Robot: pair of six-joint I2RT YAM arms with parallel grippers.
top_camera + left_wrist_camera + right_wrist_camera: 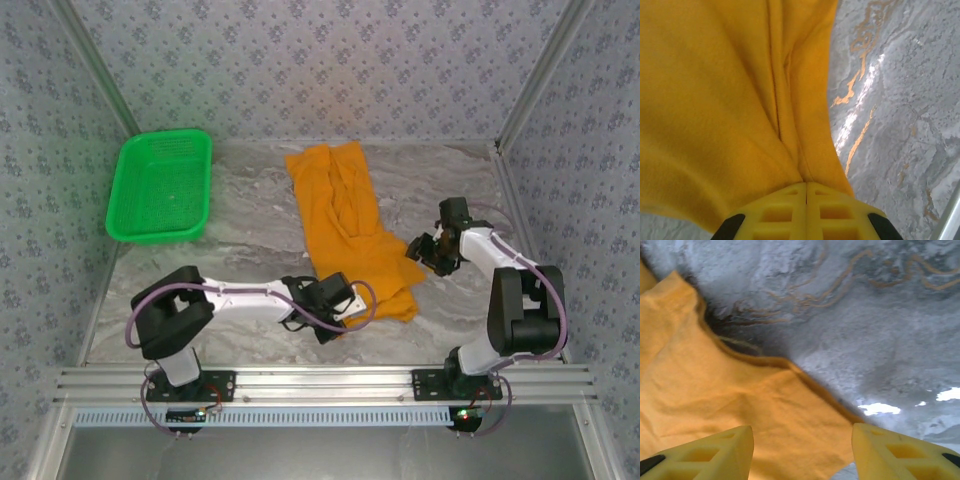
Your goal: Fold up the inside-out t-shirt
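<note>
The left pincer pinches the orange t-shirt on the desk; the right pincer stands spread over its edge.

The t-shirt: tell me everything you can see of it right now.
The t-shirt is plain orange-yellow cloth, lying rumpled in a long strip on the grey marbled table, from far middle toward the near edge. A stitched seam shows. The left claw is shut on a bunched fold at its near end; the right claw is open over its right edge.
</note>
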